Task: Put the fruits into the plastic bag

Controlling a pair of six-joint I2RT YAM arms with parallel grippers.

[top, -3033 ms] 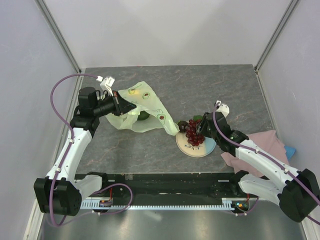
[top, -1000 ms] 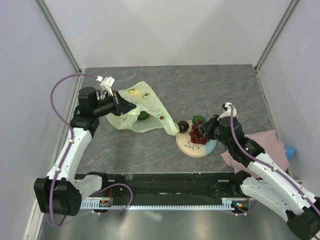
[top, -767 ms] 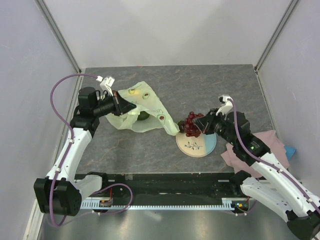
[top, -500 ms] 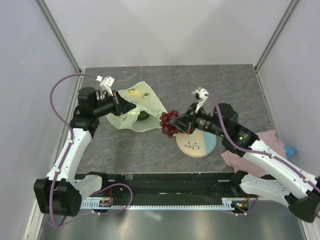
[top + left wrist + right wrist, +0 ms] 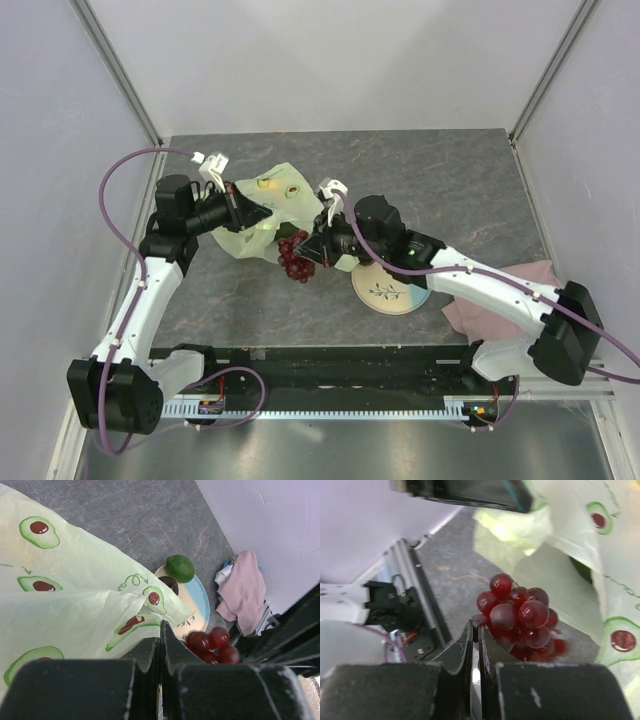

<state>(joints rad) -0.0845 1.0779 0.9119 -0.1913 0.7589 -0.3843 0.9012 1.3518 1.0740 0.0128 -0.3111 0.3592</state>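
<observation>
The pale green plastic bag [image 5: 285, 195] with avocado prints lies at the table's left middle. My left gripper [image 5: 250, 213] is shut on its edge and holds it up; in the left wrist view the jaws [image 5: 160, 630] pinch the film of the bag [image 5: 75, 595]. My right gripper [image 5: 313, 250] is shut on the dark red grape bunch [image 5: 295, 260], which hangs just in front of the bag. In the right wrist view the grape bunch [image 5: 520, 617] dangles from the gripper's tips [image 5: 476, 627] by one end. A green fruit [image 5: 180, 568] and a dark round fruit [image 5: 169, 584] sit on the plate.
The cream-and-blue plate [image 5: 395, 292] lies right of the bag, partly under my right arm. A pink cloth [image 5: 505, 285] is bunched at the right near edge. A dark green shape [image 5: 582, 570] shows by the bag's fold.
My right gripper lifted the grape bunch off the plate and carried it left to the bag's front. The left arm and the bag stayed still.
</observation>
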